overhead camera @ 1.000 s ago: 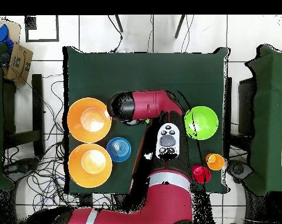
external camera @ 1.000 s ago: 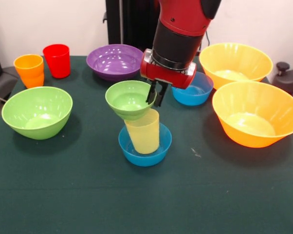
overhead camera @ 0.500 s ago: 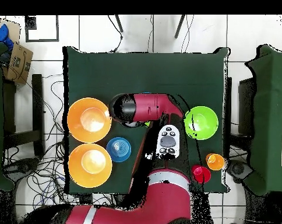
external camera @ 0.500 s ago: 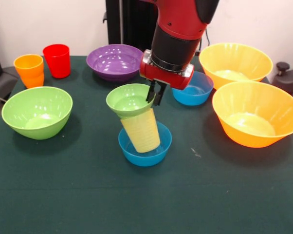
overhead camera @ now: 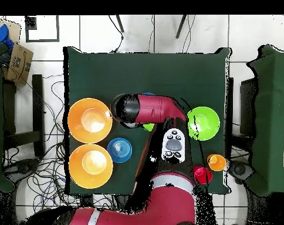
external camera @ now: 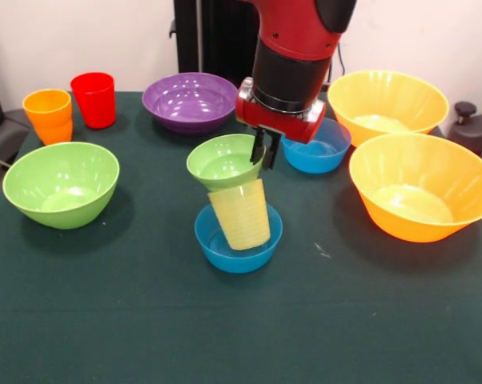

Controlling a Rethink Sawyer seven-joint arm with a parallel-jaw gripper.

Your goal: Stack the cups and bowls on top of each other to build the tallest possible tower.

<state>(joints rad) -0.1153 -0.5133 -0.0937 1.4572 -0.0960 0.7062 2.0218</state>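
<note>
We see our gripper (external camera: 266,152) pinching the small green bowl's (external camera: 224,162) rim atop the tilted yellow cup (external camera: 239,214).

A dark green table (external camera: 145,320); a cardboard box (overhead camera: 16,63) lies beside it.

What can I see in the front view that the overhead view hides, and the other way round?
Only the front view shows the stack: the yellow cup leaning in a small blue bowl, with the small green bowl on top, its rim pinched by the gripper. It also shows the purple bowl. Only the overhead view shows the floor, cables and a cardboard box around the table. Both show the two large orange bowls, the large green bowl, the other blue bowl, and the red cup and orange cup.
</note>
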